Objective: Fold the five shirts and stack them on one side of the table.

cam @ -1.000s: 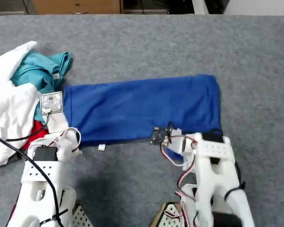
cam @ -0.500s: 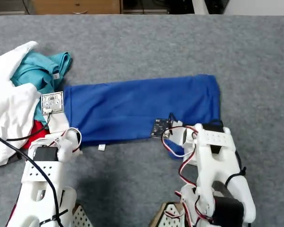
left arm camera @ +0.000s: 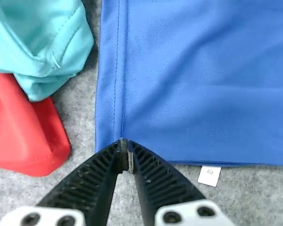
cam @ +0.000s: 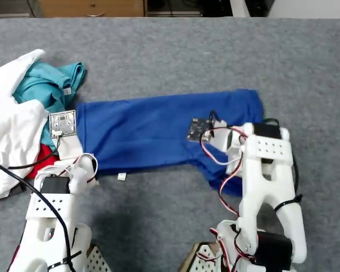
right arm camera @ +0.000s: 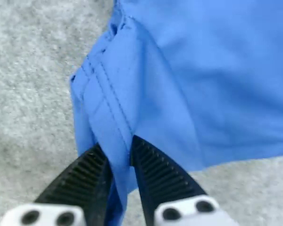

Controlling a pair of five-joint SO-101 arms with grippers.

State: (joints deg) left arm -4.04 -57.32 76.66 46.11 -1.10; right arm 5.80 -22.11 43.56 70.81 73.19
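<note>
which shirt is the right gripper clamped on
The blue shirt, spread flat: the left gripper is shut and empty over one hem corner, the right gripper pinches a fold at the other end. The teal shirt, white shirt and red shirt lie bunched aside, ungripped.

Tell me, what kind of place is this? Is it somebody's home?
Probably a robot lab or workshop, not a home. Two white robot arms with loose wires sit at a grey cloth-covered table, one holding a blue shirt beside a pile of other shirts.
</note>
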